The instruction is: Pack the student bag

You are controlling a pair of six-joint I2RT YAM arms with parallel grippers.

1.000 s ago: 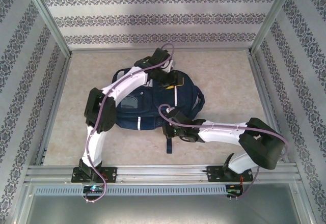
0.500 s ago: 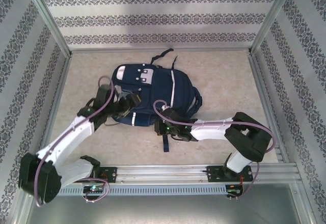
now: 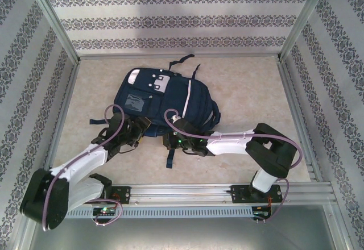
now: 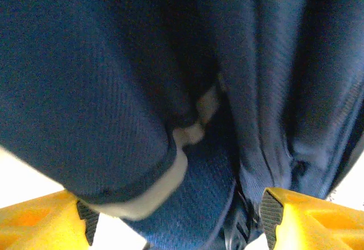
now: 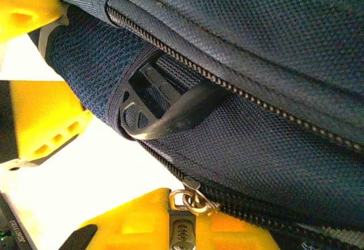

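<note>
**Item: student bag** [image 3: 165, 99]. Navy-blue fabric backpack.
- Position: lies flat on the table [image 3: 250, 91], front face up, about mid-table and a little left of centre.
- Markings: grey-white patches [image 3: 149, 80] at its far-left end, and a thin white stripe [image 3: 189, 94] along the body.
- Fittings: a dark strap [image 3: 169, 159] trails from the near edge toward the arm bases. More dark straps loop out at the far end.

**Left claw** [image 3: 142, 126].
- Position: at the bag's near-left edge, its arm reaching in from the near-left corner.
- State: open. In the left wrist view its yellow fingers [image 4: 287, 216] stand wide apart. A fold of blue fabric with a pale hem hangs just ahead of them, and nothing is pinched.

**Right claw** [image 3: 169, 141].
- Position: at the bag's near edge, just right of the left claw, its arm reaching in from the near-right.
- State: closed, gripping. In the right wrist view the yellow fingers meet on a metal zipper pull [image 5: 190, 200].
- Nearby detail: a row of zipper teeth [image 5: 239, 94] runs diagonally across the fabric above the pull. A black plastic loop [image 5: 162, 119] sits tucked against a mesh panel [image 5: 85, 62] beneath that row.

**Surround:** patterned walls [image 3: 170, 23] on three sides of the table.
</note>
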